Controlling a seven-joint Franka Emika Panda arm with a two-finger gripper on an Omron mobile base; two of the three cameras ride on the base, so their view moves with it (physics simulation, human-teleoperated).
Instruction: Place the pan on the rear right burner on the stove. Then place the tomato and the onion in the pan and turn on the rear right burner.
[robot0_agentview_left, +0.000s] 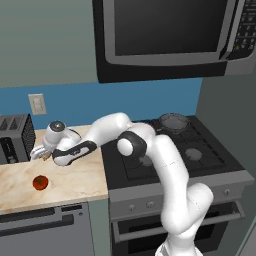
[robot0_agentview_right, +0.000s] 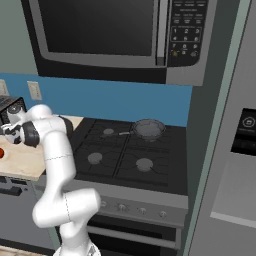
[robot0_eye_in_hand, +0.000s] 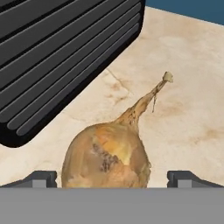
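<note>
While the tool (robot0_eye_in_hand: 112, 178) gapes wide astride it, onion (robot0_eye_in_hand: 107, 159) tip-away, toaster-side (robot0_eye_in_hand: 57, 57).

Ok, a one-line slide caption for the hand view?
Open claw straddling the onion on the marble counter, beside the black toaster.

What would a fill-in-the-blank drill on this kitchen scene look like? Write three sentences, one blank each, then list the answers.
1. The pan already sits on the rear ____ burner of the stove.
2. In the hand view, the open gripper has the ____ between its fingertips, beside the toaster.
3. The tomato lies on the ____, not in the pan.

Missing words: right; onion; counter
</note>
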